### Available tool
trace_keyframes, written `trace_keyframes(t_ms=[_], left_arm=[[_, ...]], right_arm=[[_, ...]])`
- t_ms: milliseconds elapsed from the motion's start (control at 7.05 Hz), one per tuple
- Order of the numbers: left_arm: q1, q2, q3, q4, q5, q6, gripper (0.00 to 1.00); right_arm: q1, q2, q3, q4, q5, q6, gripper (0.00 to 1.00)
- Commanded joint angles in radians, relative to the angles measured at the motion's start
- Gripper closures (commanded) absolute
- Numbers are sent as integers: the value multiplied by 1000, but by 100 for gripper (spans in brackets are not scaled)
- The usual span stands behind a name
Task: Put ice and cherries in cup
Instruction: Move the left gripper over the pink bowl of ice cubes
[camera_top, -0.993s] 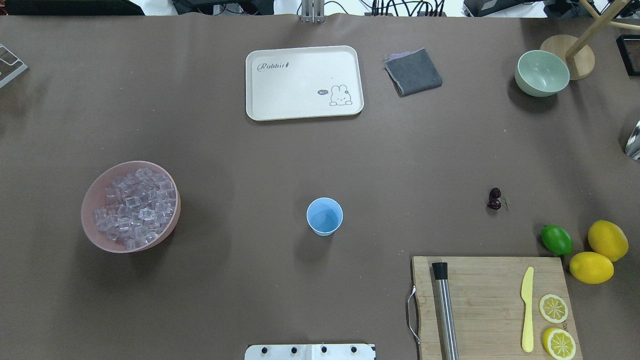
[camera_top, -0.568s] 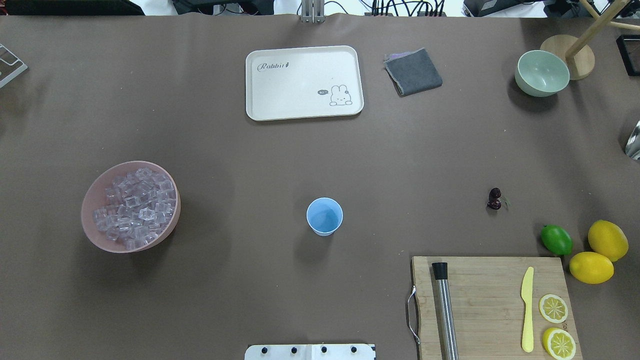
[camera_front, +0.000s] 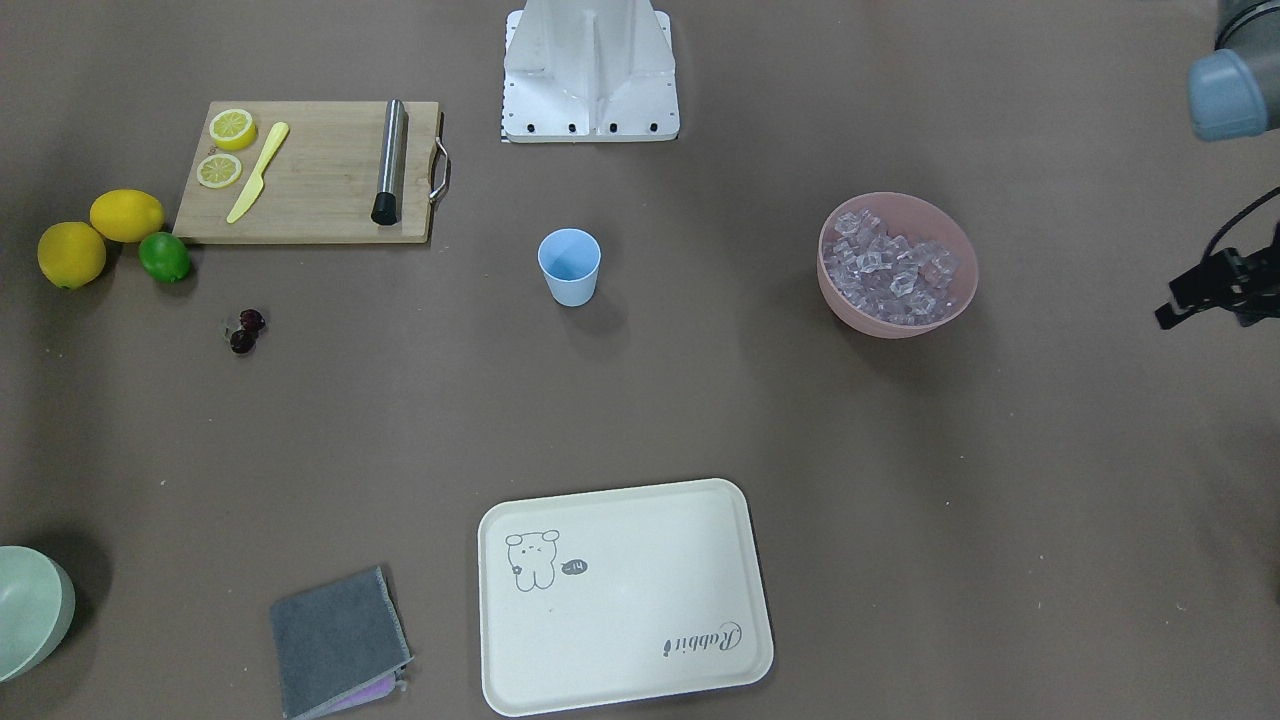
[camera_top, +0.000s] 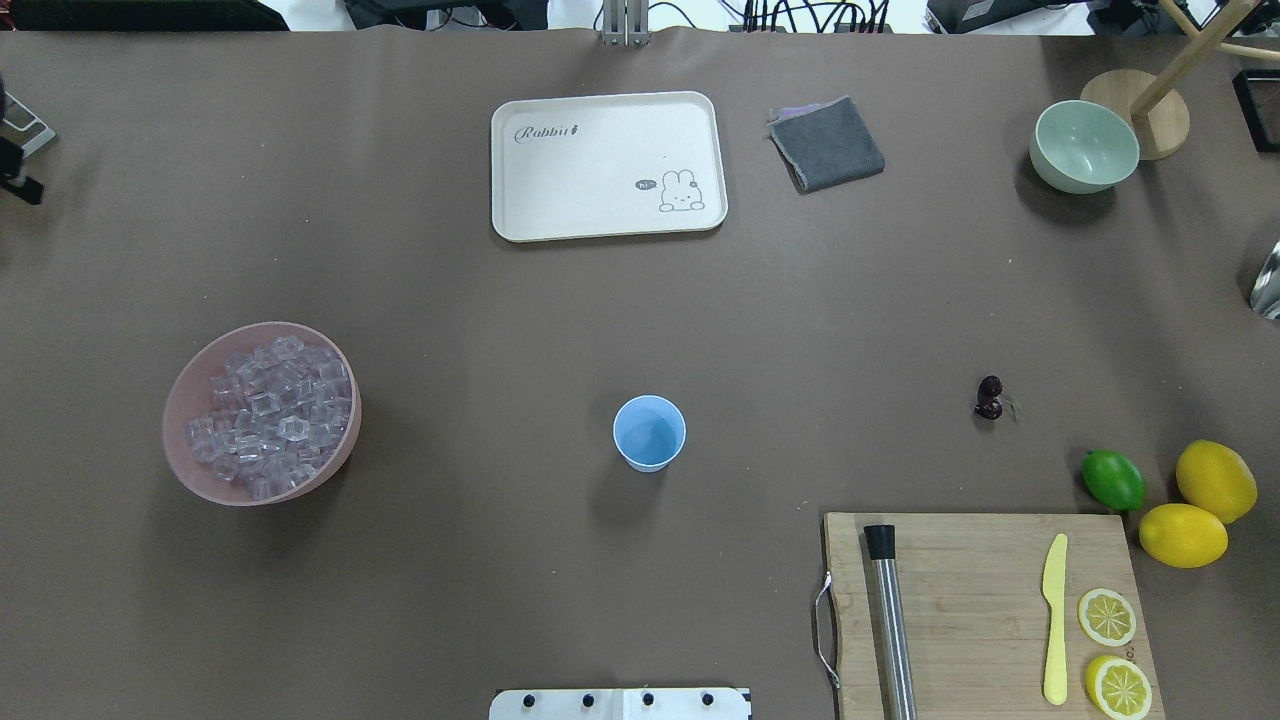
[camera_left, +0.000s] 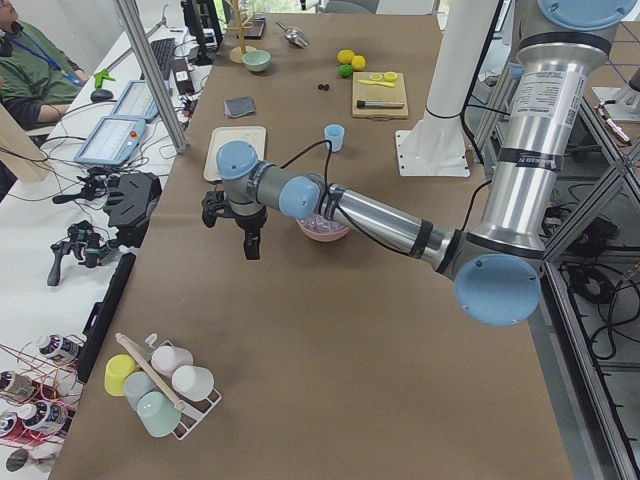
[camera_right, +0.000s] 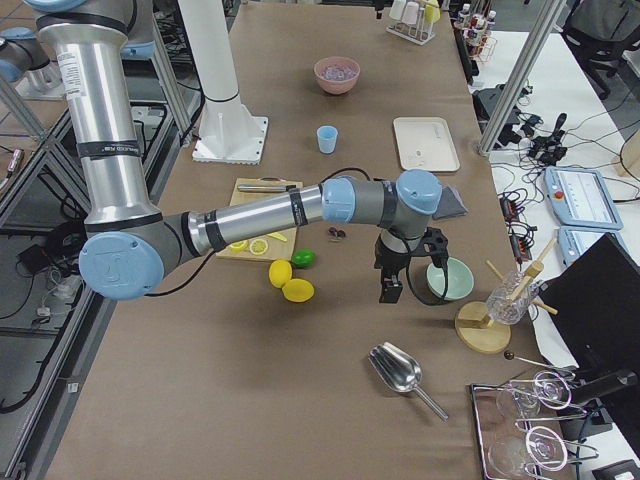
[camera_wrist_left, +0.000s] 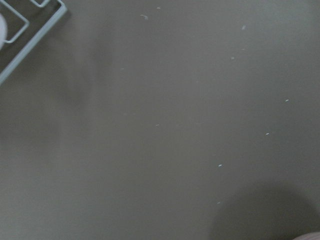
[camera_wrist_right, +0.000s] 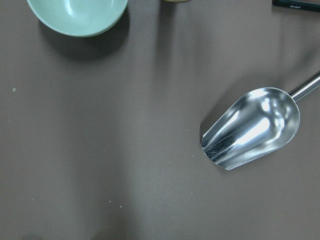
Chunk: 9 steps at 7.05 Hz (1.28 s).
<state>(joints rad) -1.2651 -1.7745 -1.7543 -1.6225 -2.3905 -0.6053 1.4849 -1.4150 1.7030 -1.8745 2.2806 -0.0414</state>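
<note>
The light blue cup (camera_top: 649, 432) stands upright and empty mid-table; it also shows in the front view (camera_front: 570, 266). The ice (camera_top: 270, 415) fills a pink bowl (camera_top: 190, 400) on the table's left. The dark cherries (camera_top: 989, 398) lie on the mat to the cup's right. My left gripper (camera_left: 250, 248) hangs over bare table beyond the pink bowl, only its dark edge in the overhead view (camera_top: 15, 175); it is open. My right gripper (camera_right: 386, 293) hovers near the pale green bowl and scoop, far from the cherries; it is open.
A cream tray (camera_top: 608, 165), grey cloth (camera_top: 826, 143) and pale green bowl (camera_top: 1084, 146) lie at the back. A cutting board (camera_top: 985, 610) holds a steel tube, yellow knife and lemon slices. A lime (camera_top: 1113, 480) and lemons (camera_top: 1200, 505) sit beside it. A metal scoop (camera_wrist_right: 252, 127) lies far right.
A dark part of my left arm has come into view at the overhead view's left edge. Cup, ice bowl and cherries have not moved.
</note>
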Motion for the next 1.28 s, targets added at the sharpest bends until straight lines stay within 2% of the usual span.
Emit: trace_keyframes(t_ms=[0, 284, 426, 710, 1135], left_arm=[[175, -66, -60, -92, 61, -361, 0], [382, -60, -166, -91, 199, -586, 1], [413, -45, -174, -88, 201, -594, 1], [428, 67, -174, -137, 191, -613, 1], [509, 84, -180, -152, 191, -623, 1]], right_arm=[[0, -1, 1, 0, 7, 0, 0], [0, -1, 0, 0, 8, 0, 0], [0, -1, -3, 0, 8, 0, 0], [0, -4, 0, 0, 8, 0, 0], [0, -9, 0, 0, 19, 0, 0]])
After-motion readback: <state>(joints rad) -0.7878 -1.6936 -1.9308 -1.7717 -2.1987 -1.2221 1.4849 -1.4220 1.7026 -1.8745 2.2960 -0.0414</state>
